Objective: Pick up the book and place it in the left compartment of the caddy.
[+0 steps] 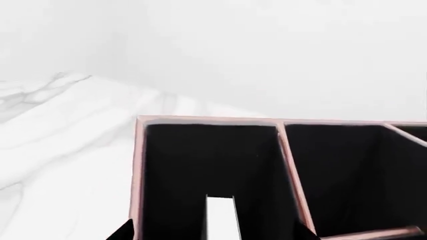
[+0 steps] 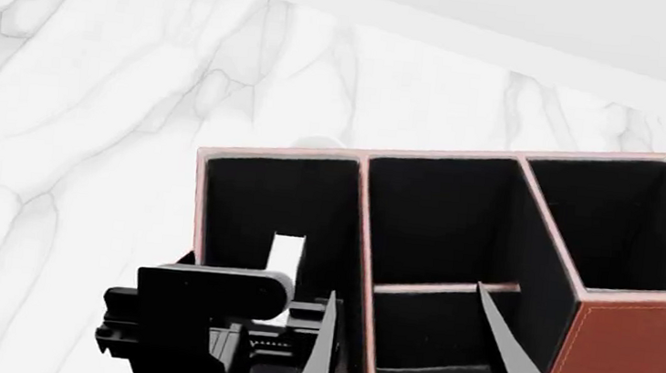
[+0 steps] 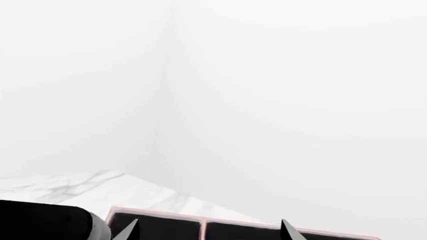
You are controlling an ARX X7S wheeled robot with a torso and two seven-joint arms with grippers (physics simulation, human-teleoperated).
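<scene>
Left gripper (image 2: 233,337), open, hangs over the left compartment (image 2: 324,213) of the caddy (image 2: 635,348); right gripper (image 2: 415,355) is spread. We see the book (image 2: 286,251) upright inside; we have released it and would lift straight.

book (image 2: 286,253) seemingly inside caddy's (image 2: 635,353) left compartment (image 2: 276,208)

The thick black hardcover book (image 2: 286,253) is mostly swallowed by the black-lined left slot (image 2: 239,205), only a white strip of pages showing, and the reddish-brown leather-look caddy (image 2: 642,349) is cropped at bottom & right edges.
</scene>
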